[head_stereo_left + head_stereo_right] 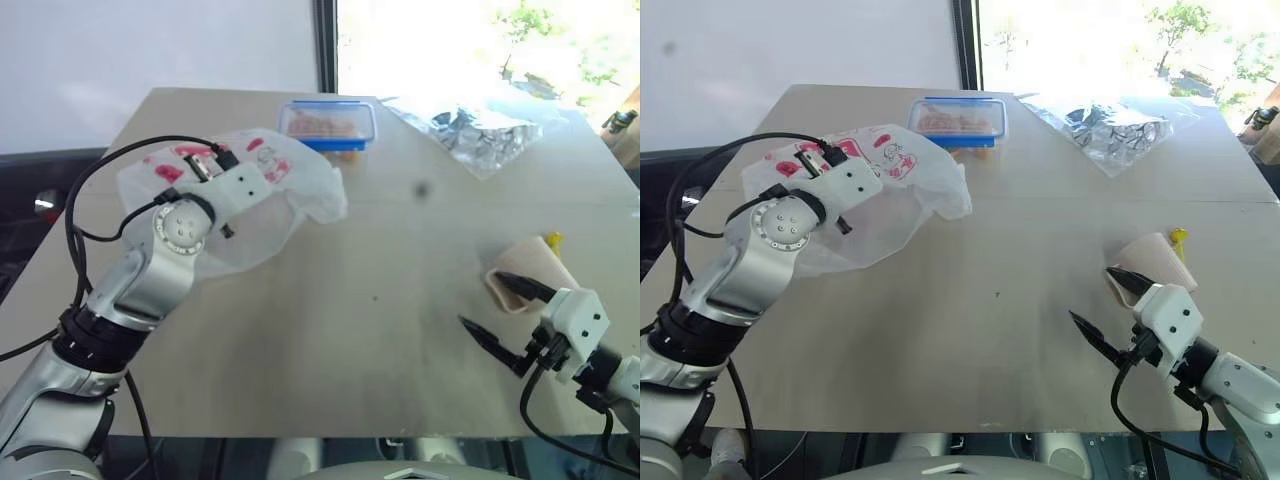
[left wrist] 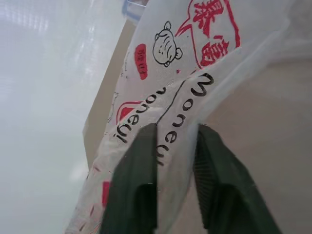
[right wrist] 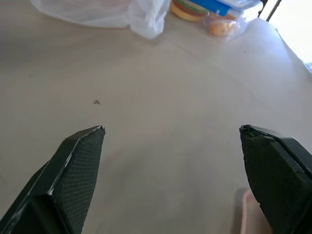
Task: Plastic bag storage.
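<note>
The plastic bag (image 1: 292,192), thin translucent white with red print, lies crumpled on the far left part of the table. In the left wrist view my left gripper (image 2: 175,134) is partly open, and the bag (image 2: 185,83) shows between its black fingers (image 2: 139,161). My left hand reaches over the bag's near side. At the table's near right, my right gripper (image 1: 482,300) stands open and holds nothing. It hovers well clear of the bag, right next to a beige cup (image 1: 525,275) lying on its side.
A blue-lidded clear food box (image 1: 328,125) sits just behind the bag. A crinkled silvery wrapper (image 1: 480,130) lies at the far right. A small yellow object (image 1: 553,240) sits behind the cup. The beige table (image 1: 380,300) has bare room in its middle.
</note>
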`<state>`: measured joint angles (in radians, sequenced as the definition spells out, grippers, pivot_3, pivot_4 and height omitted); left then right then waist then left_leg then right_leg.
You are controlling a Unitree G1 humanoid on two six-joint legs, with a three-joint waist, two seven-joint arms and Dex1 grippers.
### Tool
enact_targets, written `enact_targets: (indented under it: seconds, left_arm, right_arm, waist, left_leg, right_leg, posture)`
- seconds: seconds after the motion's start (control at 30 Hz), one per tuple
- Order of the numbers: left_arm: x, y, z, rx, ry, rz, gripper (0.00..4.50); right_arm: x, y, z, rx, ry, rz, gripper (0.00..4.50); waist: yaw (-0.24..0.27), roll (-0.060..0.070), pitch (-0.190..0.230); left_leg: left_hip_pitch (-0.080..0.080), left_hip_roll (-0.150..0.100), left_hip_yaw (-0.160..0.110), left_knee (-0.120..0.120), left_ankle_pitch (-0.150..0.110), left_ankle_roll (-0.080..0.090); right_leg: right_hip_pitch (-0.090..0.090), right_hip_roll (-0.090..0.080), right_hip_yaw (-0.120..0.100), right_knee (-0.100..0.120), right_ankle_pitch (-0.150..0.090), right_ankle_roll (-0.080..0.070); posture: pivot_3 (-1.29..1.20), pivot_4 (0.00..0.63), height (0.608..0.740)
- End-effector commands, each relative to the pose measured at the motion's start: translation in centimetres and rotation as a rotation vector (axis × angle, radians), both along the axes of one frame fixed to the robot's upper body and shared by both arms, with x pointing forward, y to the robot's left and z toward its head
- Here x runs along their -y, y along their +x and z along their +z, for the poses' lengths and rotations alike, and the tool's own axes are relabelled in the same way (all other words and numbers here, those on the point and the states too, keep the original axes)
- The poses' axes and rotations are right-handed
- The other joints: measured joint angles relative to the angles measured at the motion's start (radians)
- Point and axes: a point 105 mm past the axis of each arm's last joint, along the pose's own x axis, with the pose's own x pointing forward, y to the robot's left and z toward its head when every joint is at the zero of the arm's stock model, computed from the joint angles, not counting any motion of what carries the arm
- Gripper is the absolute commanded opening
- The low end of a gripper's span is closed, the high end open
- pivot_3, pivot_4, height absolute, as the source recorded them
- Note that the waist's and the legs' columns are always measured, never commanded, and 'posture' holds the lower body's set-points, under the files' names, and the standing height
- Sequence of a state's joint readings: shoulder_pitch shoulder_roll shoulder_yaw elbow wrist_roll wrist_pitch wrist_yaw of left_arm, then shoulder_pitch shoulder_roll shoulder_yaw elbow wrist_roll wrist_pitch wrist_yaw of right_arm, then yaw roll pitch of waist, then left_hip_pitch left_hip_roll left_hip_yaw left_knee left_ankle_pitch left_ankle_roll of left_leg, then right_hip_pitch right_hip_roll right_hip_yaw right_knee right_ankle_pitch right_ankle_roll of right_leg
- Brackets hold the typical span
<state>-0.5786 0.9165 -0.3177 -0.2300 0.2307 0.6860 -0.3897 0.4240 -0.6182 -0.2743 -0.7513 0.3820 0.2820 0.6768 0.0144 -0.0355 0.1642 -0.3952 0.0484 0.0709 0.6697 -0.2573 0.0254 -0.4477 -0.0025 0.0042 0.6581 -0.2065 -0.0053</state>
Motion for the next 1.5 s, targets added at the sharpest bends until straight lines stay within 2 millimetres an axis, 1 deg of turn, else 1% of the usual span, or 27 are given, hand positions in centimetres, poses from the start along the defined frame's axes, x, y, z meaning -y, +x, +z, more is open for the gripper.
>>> enact_targets:
  seconds: [0.03,0.17,0.27,0.33,0.43,0.5,0.7,0.87,0.97,1.07,1.13,1.17,1.2,1.23,1.33,1.43,1.5]
  left_arm:
    - [0.7,0.3,2.4,0.089,-0.053,-0.01,0.08]
    - [1.5,0.7,3.4,0.116,-0.202,0.004,0.08]
    - [1.6,1.2,4.1,0.106,-0.362,0.044,0.08]
    - [1.6,1.6,4.9,0.106,-0.479,0.068,0.08]
    - [1.9,1.9,6.3,0.119,-0.603,0.071,0.08]
    - [2.1,1.9,6.8,0.125,-0.645,0.069,0.08]
    - [2.6,1.2,7.5,0.111,-0.711,0.065,0.08]
    - [2.9,0.6,7.7,0.116,-0.727,0.067,0.08]
    - [3.1,0.2,7.9,0.116,-0.741,0.058,0.0]
    - [3.4,0.0,7.9,0.107,-0.758,0.05,0.0]
    - [3.7,-0.1,7.9,0.1,-0.766,0.039,0.0]
    - [3.8,-0.2,8.0,0.099,-0.766,0.035,0.0]
    - [3.8,-0.2,8.0,0.098,-0.765,0.034,0.0]
    - [3.9,-0.2,8.0,0.094,-0.778,0.033,0.0]
    - [4.0,0.0,8.3,0.086,-0.802,0.027,0.0]
    - [4.6,0.1,8.9,0.077,-0.846,0.0,0.0]
    - [5.0,0.1,9.2,0.069,-0.868,-0.018,0.0]
  right_arm:
    - [0.4,0.3,0.9,0.041,-0.068,-0.057,4.5]
    - [1.7,1.3,0.9,0.023,-0.105,-0.16,4.5]
    - [3.0,1.8,0.5,-0.008,-0.168,-0.226,4.5]
    - [4.0,2.1,-0.1,-0.05,-0.231,-0.27,4.5]
    - [4.9,2.5,-0.8,-0.113,-0.251,-0.318,4.5]
    - [4.9,2.8,-1.1,-0.134,-0.251,-0.331,4.5]
    - [3.8,4.3,-2.2,-0.218,-0.249,-0.313,4.5]
    - [4.9,6.1,-3.4,-0.291,-0.259,-0.427,4.5]
    - [5.5,6.7,-3.8,-0.311,-0.292,-0.463,3.69]
    - [5.7,6.8,-3.9,-0.314,-0.328,-0.462,2.38]
    - [5.4,7.0,-3.5,-0.297,-0.323,-0.447,1.21]
    - [5.2,7.0,-3.3,-0.285,-0.321,-0.438,0.86]
    - [5.1,7.1,-3.1,-0.278,-0.322,-0.432,0.3]
    - [4.7,7.1,-2.6,-0.254,-0.325,-0.41,0.06]
    - [1.5,7.0,-0.4,-0.169,-0.251,-0.245,0.06]
    - [-3.6,5.9,1.9,-0.105,-0.121,0.02,0.06]
    - [-5.7,5.7,2.7,-0.103,-0.06,0.117,0.06]
  waist:
    - [0.0,0.0,0.0]
    - [0.0,-0.001,0.0]
    - [0.0,-0.001,0.0]
    - [-0.002,-0.001,0.0]
    - [-0.002,-0.002,0.0]
    - [-0.004,-0.002,0.0]
    - [-0.007,-0.002,0.0]
    - [-0.004,-0.002,0.0]
    - [-0.003,-0.002,0.0]
    - [-0.002,-0.002,0.0]
    - [-0.003,-0.002,0.0]
    - [-0.003,-0.002,0.0]
    - [-0.003,-0.002,0.0]
    - [-0.005,-0.002,0.0]
    - [-0.01,-0.002,0.0]
    - [-0.019,-0.003,0.0]
    - [-0.025,-0.003,0.0]
  left_leg:
    - [0.0,0.0,0.0,0.001,0.0,0.0]
    - [-0.001,-0.001,0.0,0.002,0.0,0.0]
    - [-0.001,-0.001,-0.001,0.002,0.0,0.0]
    - [-0.001,-0.001,-0.001,0.002,0.0,0.0]
    - [-0.001,-0.001,-0.001,0.003,0.0,0.0]
    - [-0.001,-0.001,-0.001,0.003,0.0,0.0]
    - [0.0,-0.001,-0.003,0.003,0.0,0.0]
    - [0.0,-0.001,-0.003,0.003,0.0,0.0]
    - [-0.001,-0.002,-0.003,0.003,0.0,0.0]
    - [-0.001,-0.002,-0.003,0.003,0.0,0.0]
    - [-0.001,-0.002,-0.004,0.003,0.0,0.0]
    - [-0.001,-0.002,-0.004,0.003,0.0,0.0]
    - [-0.001,-0.002,-0.004,0.003,0.0,0.0]
    - [-0.001,-0.002,-0.005,0.003,0.0,0.0]
    - [-0.001,-0.002,-0.005,0.003,0.0,0.0]
    - [-0.001,-0.002,-0.007,0.003,0.0,0.0]
    - [-0.001,-0.001,-0.008,0.003,0.0,0.0]
  right_leg:
    - [0.0,-0.001,0.0,0.0,0.0,0.0]
    - [0.0,0.0,0.0,0.0,0.0,0.0]
    - [0.0,0.0,0.0,0.001,0.0,0.0]
    - [0.0,0.0,0.0,0.001,0.0,0.0]
    - [0.0,0.0,0.0,0.002,0.0,0.0]
    - [0.0,0.0,0.0,0.002,0.0,0.0]
    - [0.0,0.0,0.002,0.003,0.0,0.001]
    - [0.0,0.0,0.002,0.003,0.0,0.001]
    - [0.0,0.0,0.002,0.003,0.0,0.001]
    - [0.0,0.0,0.002,0.003,0.0,0.001]
    - [0.0,0.0,0.002,0.003,0.0,0.001]
    - [0.0,0.0,0.002,0.003,0.0,0.001]
    - [0.0,0.0,0.002,0.003,0.0,0.001]
    - [0.0,0.0,0.002,0.003,0.0,0.001]
    - [0.0,0.0,0.002,0.003,0.0,0.001]
    - [0.0,0.001,0.002,0.003,0.0,0.001]
    - [0.0,0.001,0.001,0.003,0.0,0.001]
  posture:
    - [0.0,0.15,0.74]
    - [0.0,0.15,0.74]
    - [0.0,0.15,0.74]
    - [0.0,0.15,0.74]
    - [0.0,0.15,0.74]
    - [0.0,0.15,0.74]
    - [0.0,0.15,0.74]
    - [0.0,0.15,0.74]
    - [0.0,0.15,0.74]
    - [0.0,0.15,0.74]
    - [0.0,0.15,0.74]
    - [0.0,0.15,0.74]
    - [0.0,0.15,0.74]
    - [0.0,0.15,0.74]
    - [0.0,0.15,0.74]
    - [0.0,0.15,0.74]
    - [0.0,0.15,0.74]
